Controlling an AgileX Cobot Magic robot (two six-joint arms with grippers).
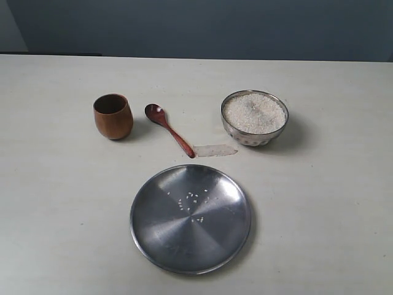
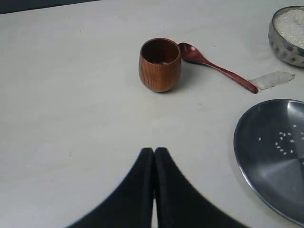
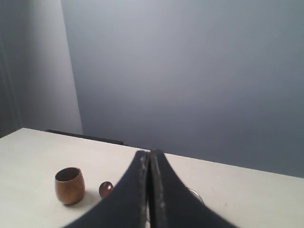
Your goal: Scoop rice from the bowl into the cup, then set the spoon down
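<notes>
The brown wooden cup (image 1: 113, 115) stands upright on the table at the left. Just right of it lies the reddish-brown spoon (image 1: 169, 129), head toward the cup. At the right the steel bowl (image 1: 255, 118) is heaped with white rice (image 1: 254, 112). Neither arm shows in the exterior view. In the left wrist view my left gripper (image 2: 154, 151) is shut and empty, well short of the cup (image 2: 160, 64) and spoon (image 2: 216, 67). My right gripper (image 3: 148, 154) is shut with nothing in it; the cup (image 3: 69, 185) and spoon head (image 3: 105, 188) lie beyond it.
A flat steel plate (image 1: 153, 227) sits near the front edge with several stray grains on it. A strip of clear tape (image 1: 215, 149) lies by the spoon's handle tip. A grey wall rises behind the table.
</notes>
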